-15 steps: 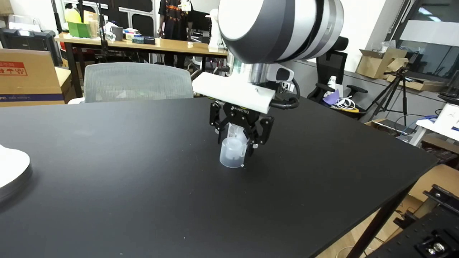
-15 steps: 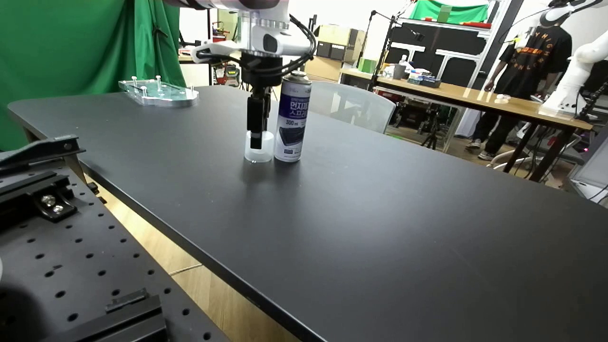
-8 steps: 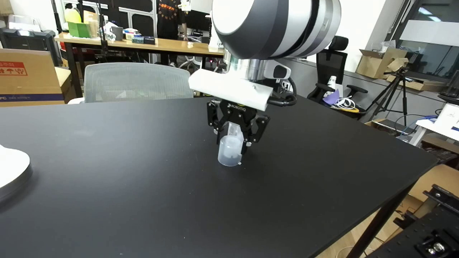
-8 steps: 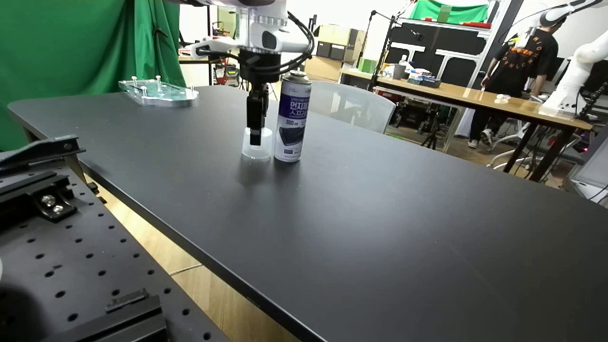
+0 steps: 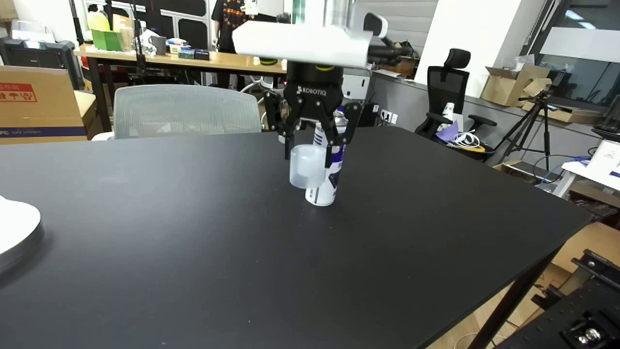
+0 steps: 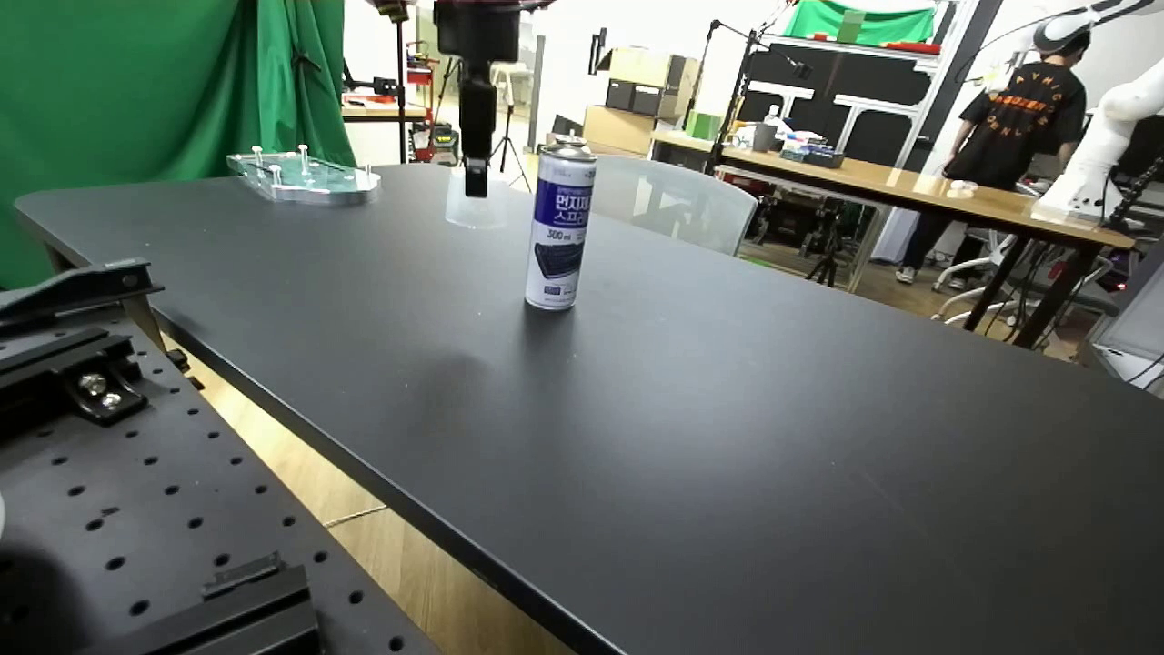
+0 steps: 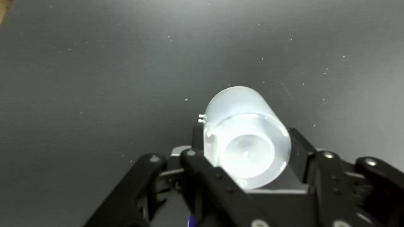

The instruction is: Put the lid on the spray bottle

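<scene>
The lid (image 5: 308,169), a translucent whitish cap, is held between the fingers of my gripper (image 5: 309,157), raised above the table. It also shows in an exterior view (image 6: 461,207) and large between the fingers in the wrist view (image 7: 247,154), with its closed end toward the camera. The spray bottle (image 6: 557,227), a tall white can with a blue-purple label, stands upright on the table. In an exterior view the bottle (image 5: 321,194) is partly hidden behind lid and gripper. The lid is apart from the bottle and off to its side. Only a blue sliver, probably the bottle (image 7: 191,221), shows in the wrist view.
The black table (image 6: 727,409) carries the bottle. A clear plate with upright posts (image 6: 305,177) lies at its far end. A white rounded object (image 5: 17,225) stands at the table's left in an exterior view. A grey chair (image 5: 186,111) stands behind the table edge.
My gripper has risen with the lid from near the table to well above it. The bottle, hidden before in an exterior view, now shows behind the lid. The bottle has not moved.
</scene>
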Controlling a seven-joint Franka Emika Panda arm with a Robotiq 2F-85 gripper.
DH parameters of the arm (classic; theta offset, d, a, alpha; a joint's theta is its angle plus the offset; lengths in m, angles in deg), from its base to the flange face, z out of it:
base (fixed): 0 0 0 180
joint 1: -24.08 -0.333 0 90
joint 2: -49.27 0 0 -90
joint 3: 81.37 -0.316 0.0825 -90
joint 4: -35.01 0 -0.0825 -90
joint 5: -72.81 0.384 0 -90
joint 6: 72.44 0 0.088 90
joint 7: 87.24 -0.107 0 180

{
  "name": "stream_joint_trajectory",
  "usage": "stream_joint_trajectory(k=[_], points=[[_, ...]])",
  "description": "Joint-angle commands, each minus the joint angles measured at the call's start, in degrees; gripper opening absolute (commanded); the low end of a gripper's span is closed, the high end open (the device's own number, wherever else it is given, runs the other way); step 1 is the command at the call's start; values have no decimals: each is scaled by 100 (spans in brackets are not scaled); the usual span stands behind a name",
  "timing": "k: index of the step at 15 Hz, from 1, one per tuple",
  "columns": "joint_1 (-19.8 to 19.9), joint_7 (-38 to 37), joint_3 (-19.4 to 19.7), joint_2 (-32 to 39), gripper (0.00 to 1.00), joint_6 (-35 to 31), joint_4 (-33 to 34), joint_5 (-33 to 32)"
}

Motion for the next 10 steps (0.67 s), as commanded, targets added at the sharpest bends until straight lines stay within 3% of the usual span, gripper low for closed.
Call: stream_joint_trajectory(k=[1, 6, 10], points=[[310, -44, -395, -676, 39, 1295, 253, -108], [777, -29, -694, -1178, 39, 2382, 637, -213], [1123, 151, -716, -1224, 39, 2630, 863, -318]])
